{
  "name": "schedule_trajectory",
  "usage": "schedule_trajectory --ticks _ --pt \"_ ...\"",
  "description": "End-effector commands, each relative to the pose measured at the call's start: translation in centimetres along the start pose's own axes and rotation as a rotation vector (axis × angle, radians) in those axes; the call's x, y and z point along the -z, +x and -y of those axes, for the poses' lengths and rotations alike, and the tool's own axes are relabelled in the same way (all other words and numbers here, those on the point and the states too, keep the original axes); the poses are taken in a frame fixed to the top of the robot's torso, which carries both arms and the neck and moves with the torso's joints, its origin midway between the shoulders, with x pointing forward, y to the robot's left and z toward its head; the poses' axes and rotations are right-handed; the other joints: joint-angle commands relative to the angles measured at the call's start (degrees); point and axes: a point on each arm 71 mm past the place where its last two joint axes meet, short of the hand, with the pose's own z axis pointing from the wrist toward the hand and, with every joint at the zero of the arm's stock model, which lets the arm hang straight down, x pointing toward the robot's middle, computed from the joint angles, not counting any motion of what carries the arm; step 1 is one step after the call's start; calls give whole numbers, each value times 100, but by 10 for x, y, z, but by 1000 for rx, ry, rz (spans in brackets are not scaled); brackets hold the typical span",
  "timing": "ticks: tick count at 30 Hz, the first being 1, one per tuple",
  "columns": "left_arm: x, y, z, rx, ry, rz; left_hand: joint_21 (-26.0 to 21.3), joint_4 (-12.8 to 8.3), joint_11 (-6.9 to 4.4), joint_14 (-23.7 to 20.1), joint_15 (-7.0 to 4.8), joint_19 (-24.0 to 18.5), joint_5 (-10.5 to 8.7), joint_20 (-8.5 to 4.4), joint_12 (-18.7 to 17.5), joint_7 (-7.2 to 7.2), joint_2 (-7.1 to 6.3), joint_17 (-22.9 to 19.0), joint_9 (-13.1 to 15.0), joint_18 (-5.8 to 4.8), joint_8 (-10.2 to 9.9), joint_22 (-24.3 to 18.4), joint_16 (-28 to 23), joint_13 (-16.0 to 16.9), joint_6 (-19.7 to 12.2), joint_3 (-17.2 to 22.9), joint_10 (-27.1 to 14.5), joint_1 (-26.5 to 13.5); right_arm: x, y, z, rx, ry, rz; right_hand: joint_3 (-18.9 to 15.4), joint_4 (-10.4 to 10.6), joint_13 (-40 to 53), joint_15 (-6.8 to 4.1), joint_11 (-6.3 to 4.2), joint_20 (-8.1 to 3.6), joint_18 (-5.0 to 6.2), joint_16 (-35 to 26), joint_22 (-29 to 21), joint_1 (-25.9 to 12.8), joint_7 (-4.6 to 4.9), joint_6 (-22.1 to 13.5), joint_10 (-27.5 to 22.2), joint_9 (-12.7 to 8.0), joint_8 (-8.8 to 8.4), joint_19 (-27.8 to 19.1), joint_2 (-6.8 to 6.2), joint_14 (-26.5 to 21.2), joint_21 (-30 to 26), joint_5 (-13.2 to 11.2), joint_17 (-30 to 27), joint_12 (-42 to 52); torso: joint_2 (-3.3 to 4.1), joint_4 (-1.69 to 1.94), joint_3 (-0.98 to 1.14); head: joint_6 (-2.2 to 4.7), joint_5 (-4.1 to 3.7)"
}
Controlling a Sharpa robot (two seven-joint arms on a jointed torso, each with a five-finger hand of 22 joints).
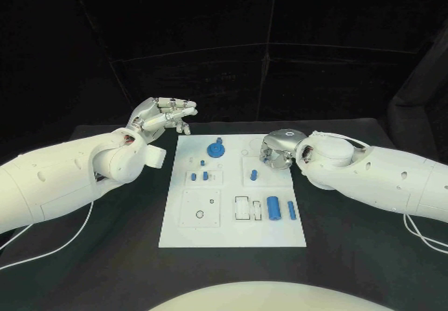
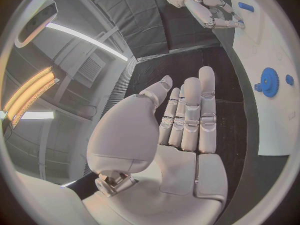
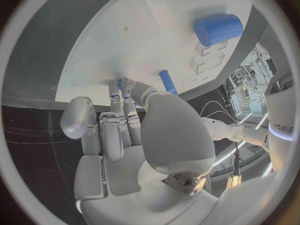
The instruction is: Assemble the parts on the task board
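The white task board [image 1: 234,223] lies in the middle of the black table. A blue gear [image 1: 217,150] stands at its far end, also in the left wrist view [image 2: 269,81]. Small blue pegs [image 1: 193,176] sit below the gear, and one peg [image 1: 253,173] is close to my right hand [image 1: 278,150]. That hand's fingertips [image 3: 125,87] touch the board beside this peg [image 3: 167,81], with the thumb pinching another small blue peg against them. A thick blue cylinder [image 1: 274,207] and a thin blue rod [image 1: 291,210] lie at the right. My left hand [image 1: 164,116] hovers off the board's far left corner, fingers [image 2: 187,115] stretched and empty.
Empty recesses and outlines [image 1: 201,208] mark the board's near half. Black table [image 1: 112,259] surrounds the board on all sides. White cables [image 1: 425,236] trail along the table under both arms. My right hand [image 2: 212,7] appears in the left wrist view, above the board.
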Motion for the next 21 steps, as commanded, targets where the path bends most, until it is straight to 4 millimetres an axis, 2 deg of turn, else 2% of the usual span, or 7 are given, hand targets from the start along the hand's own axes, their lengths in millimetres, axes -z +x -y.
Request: schedule_trajectory --ticks 1,8,13,17,21 --pt "0 0 2 9 14 -3 -19 -40 -10 -53 -2 -17 3 -36 26 20 15 -11 1 80 35 -8 -29 2 28 9 20 31 5 -7 0 -8 6 76 45 0 1 -37 11 -6 -6 14 10 10 5 23 22 -4 -9 28 13 616 43 -33 1508 1 -2 -1 -2 0 3" --pt "0 -3 2 6 11 3 -24 -46 -9 -55 -2 -15 3 -37 30 23 15 -16 -1 80 35 -13 -31 1 23 9 15 38 17 -15 -2 -38 -10 148 170 -76 1 -26 30 -2 -7 14 8 -22 19 2 6 -16 -41 21 -48 616 50 57 1508 -24 -8 -1 -6 9 -26" --pt "0 -5 1 3 9 8 -28 -48 -6 -56 -1 -14 3 -38 32 27 13 -20 -3 80 35 -16 -32 -1 18 7 9 40 24 -20 -5 -61 -26 183 241 -110 1 -21 34 -2 -6 14 21 -35 29 -7 0 -20 -51 22 -69 616 60 115 1508 -33 -6 4 0 25 -19" --pt "0 -6 1 2 8 10 -30 -50 -4 -56 0 -13 3 -38 33 31 12 -23 -4 79 34 -18 -32 -1 15 5 6 40 30 -29 -13 -85 -51 213 269 -126 1 -20 37 -2 -6 14 24 -41 32 -7 0 -21 -53 22 -80 616 64 138 1508 -36 0 3 -3 20 -22" --pt "0 -6 1 3 8 8 -30 -50 -4 -56 0 -13 3 -38 33 31 12 -23 -4 79 34 -18 -32 -1 15 5 6 40 35 -36 -29 -109 -95 234 285 -134 2 -18 38 -3 -7 14 32 -44 33 -7 1 -22 -53 24 -85 616 69 151 1508 -37 -1 3 -3 21 -1"
